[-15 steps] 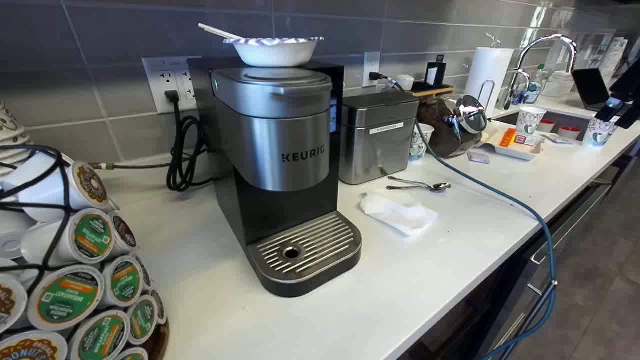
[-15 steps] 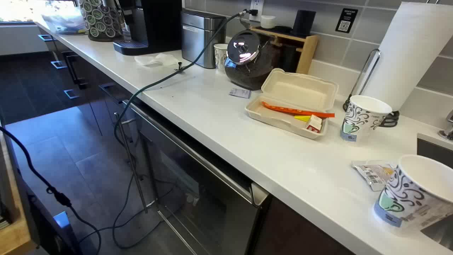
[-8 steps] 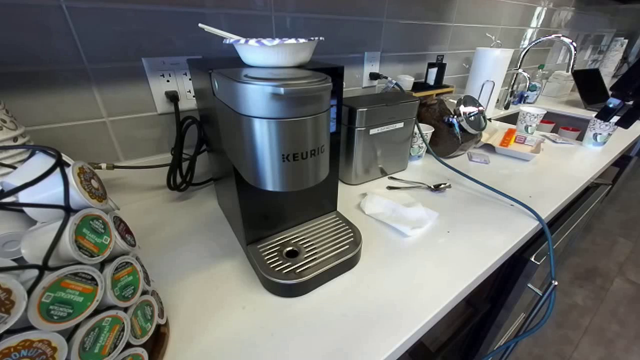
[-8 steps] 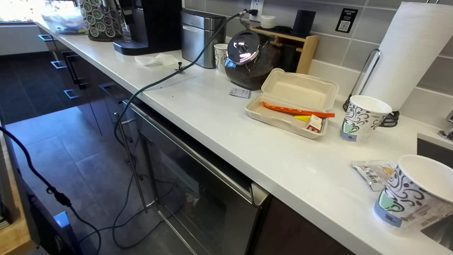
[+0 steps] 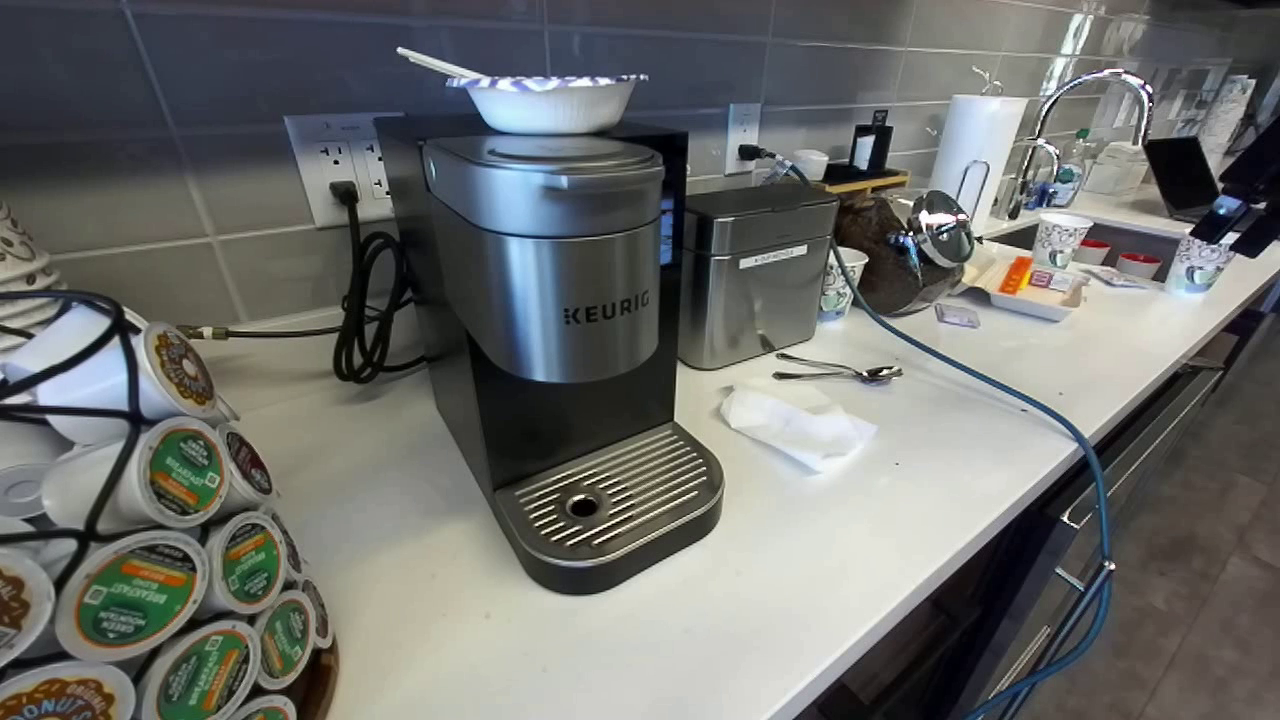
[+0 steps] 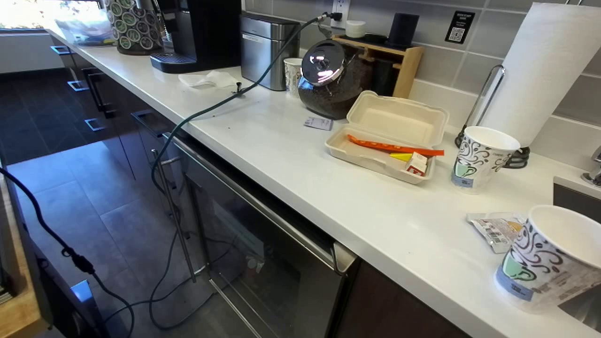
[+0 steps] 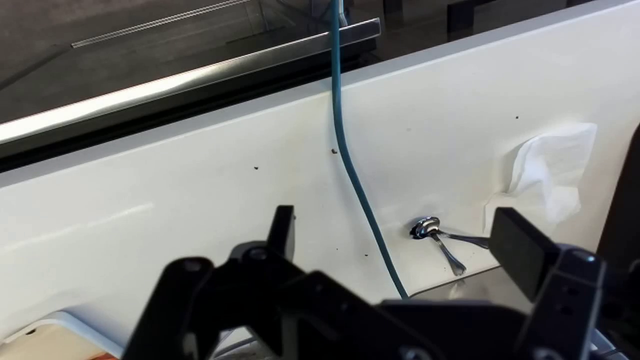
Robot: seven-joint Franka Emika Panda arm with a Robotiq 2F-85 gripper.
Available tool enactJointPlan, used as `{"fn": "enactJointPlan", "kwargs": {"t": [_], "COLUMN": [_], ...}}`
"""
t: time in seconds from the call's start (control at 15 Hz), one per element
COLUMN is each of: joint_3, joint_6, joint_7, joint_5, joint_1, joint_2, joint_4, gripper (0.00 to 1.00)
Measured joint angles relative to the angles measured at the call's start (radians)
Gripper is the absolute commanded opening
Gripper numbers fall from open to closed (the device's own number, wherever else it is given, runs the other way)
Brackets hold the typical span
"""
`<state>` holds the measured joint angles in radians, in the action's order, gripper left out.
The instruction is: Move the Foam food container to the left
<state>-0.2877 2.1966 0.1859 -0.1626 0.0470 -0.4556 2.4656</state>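
The foam food container point(image 6: 371, 164) lies open on the counter, its lid raised toward the wall. An orange strip, a yellow piece and a small white-and-red packet are in its tray. It also shows at the far right in an exterior view point(image 5: 1035, 308), and one corner shows at the lower left of the wrist view point(image 7: 89, 332). My gripper point(image 7: 395, 225) is open and empty, fingers wide apart above the counter, with the container off to one side. It shows at the right edge in an exterior view point(image 5: 1233, 230).
A blue cable point(image 7: 357, 182) crosses the counter. Two spoons point(image 7: 425, 227) and a white napkin point(image 7: 550, 175) lie near it. A metal box point(image 5: 760, 290), a glass jar point(image 6: 328, 89), paper cups point(image 6: 481, 159) and a paper towel roll point(image 6: 547, 70) stand around the container.
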Motion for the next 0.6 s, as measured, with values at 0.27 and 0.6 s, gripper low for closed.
{"fn": "enactJointPlan", "kwargs": {"t": [0.27, 0.6], "joint_3": [0.042, 0.051], "joint_6": [0.064, 0.097], "joint_7": [-0.083, -0.127], "joint_5": [0.048, 0.312], "joint_1": [0.063, 0.220], "joint_2": [0.015, 0.134], "joint_4": [0.000, -0.077], "gripper": [1.00, 1.00]}}
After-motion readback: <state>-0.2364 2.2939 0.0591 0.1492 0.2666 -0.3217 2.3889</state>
